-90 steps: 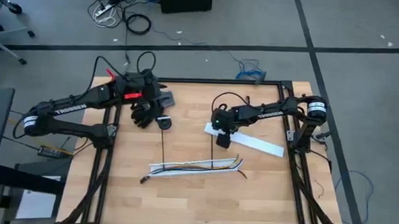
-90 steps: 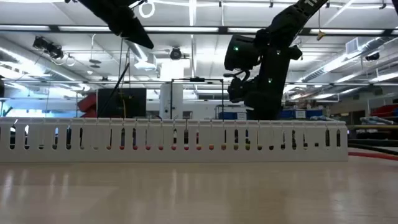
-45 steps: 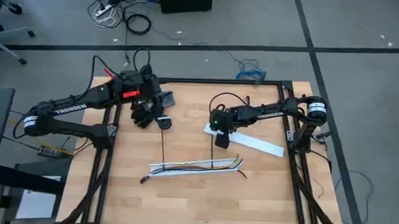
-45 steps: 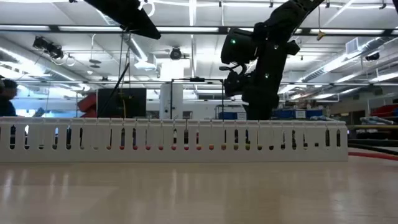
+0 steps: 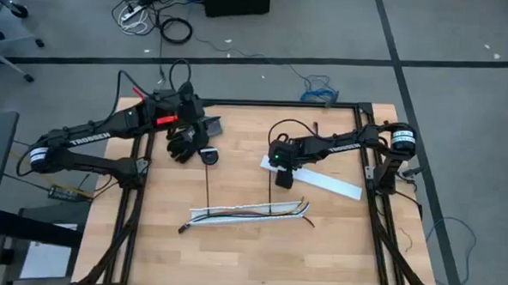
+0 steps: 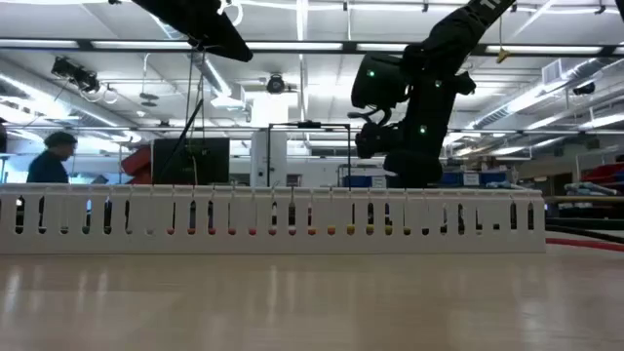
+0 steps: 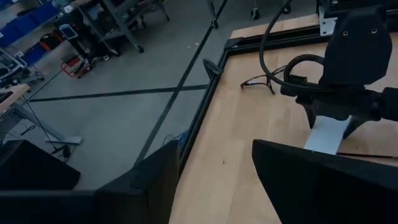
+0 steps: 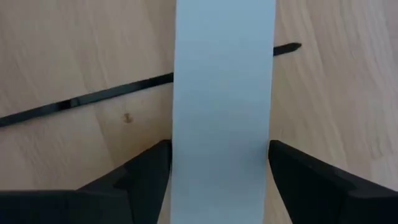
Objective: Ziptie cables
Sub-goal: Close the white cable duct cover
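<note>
While your right claw (image 5: pixel 283 176) hangs over the left end of the flat white strip (image 5: pixel 313 177) on the counter (image 5: pixel 232 253), its fingers (image 8: pixel 140 180) stand spread, one to each side of that strip, closed on nothing. In the right wrist view a ziptie (image 8: pixel 93 98) runs across the wood and passes under the strip, its tip showing on the far side.

You find the cables (image 5: pixel 251 211) well apart from that claw, nearer the front edge, lying along the white slotted channel (image 5: pixel 234 215); in the low view the channel (image 6: pixel 273 219) spans the picture with coloured wire showing through its slots. A second thin black strap (image 5: pixel 210 188) stands straight from the channel toward the left claw.

Your left claw (image 5: pixel 185 144) waits at the back left of the counter, beside a small black round piece (image 5: pixel 208 157); its fingers (image 7: pixel 348 180) are parted and empty. A person (image 6: pixel 54 161) shows in the room behind.
</note>
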Motion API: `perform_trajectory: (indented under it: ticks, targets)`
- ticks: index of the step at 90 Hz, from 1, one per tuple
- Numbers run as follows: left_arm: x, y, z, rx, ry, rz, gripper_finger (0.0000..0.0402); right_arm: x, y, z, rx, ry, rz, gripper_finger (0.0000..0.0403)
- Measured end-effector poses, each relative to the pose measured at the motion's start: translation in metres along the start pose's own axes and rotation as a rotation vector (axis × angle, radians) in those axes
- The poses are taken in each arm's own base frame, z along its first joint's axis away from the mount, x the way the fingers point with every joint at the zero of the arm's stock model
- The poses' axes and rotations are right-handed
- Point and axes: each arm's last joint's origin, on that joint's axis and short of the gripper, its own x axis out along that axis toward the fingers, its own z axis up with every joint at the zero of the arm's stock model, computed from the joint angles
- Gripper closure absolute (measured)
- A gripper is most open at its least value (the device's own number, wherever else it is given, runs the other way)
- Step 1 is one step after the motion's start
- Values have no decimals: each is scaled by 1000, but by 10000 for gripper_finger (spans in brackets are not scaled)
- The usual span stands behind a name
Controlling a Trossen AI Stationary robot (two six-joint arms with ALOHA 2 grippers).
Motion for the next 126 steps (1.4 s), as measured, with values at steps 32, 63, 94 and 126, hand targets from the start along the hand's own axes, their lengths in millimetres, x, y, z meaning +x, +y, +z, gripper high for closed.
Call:
perform_trajectory:
  ticks: [32,63,94,126]
  targets:
    - [0,0,-1,4,9,-3,204,0,1,0,6,9,58,145]
    - [0,0,-1,4,8,-3,204,0,0,0,6,7,35,161]
    - [0,0,-1,4,8,-3,204,0,0,-1,-7,8,32,165]
    - [0,0,-1,4,9,-3,204,0,0,-1,-16,8,31,170]
